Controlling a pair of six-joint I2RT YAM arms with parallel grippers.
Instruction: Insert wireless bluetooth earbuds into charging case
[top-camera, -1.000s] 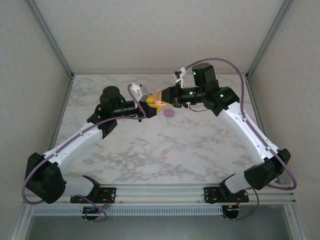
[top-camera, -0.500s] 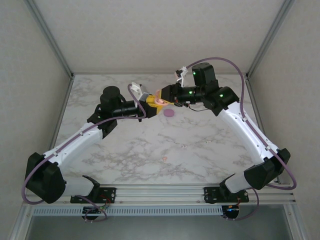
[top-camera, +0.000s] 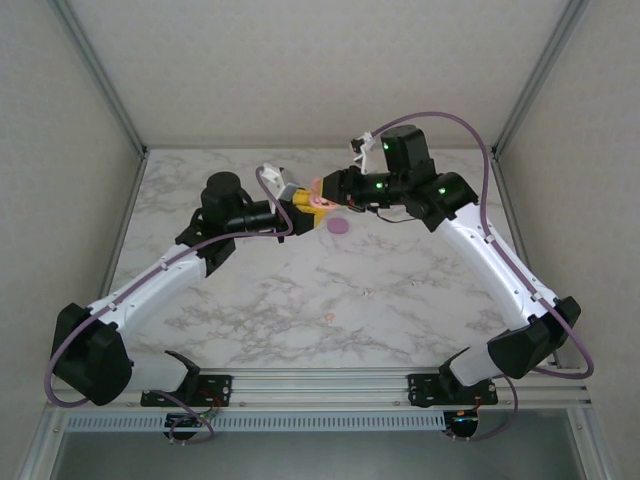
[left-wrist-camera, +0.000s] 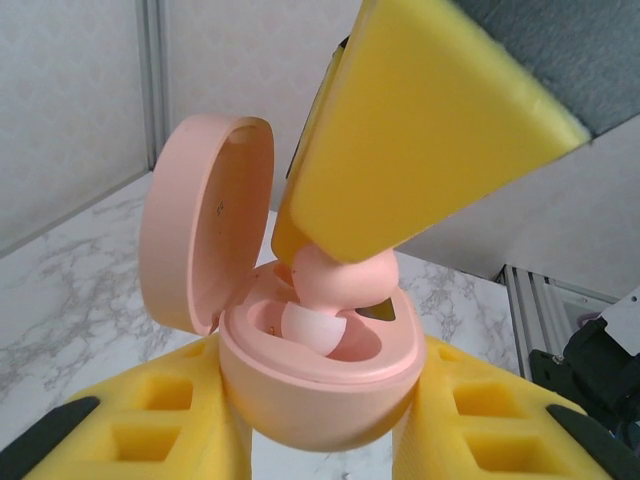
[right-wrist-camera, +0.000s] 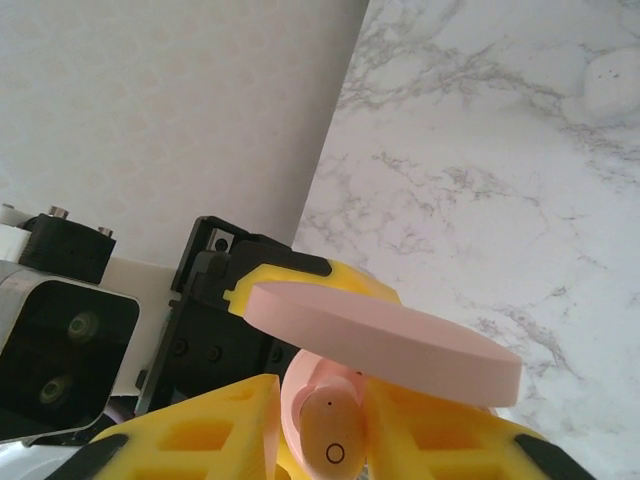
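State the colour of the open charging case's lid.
The lid is pale pink-orange, clearest in the left wrist view.

You see a peach-pink case (left-wrist-camera: 318, 400) and a matching pink earbud (right-wrist-camera: 328, 440) between yellow foam pads (left-wrist-camera: 150, 410). Your tabletop (top-camera: 400, 290) is white marble, veined grey. One small oval (top-camera: 339, 227) is purple, like the cables (top-camera: 470, 135).

Marbled tabletop (top-camera: 400, 300), pale walls (top-camera: 300, 70)
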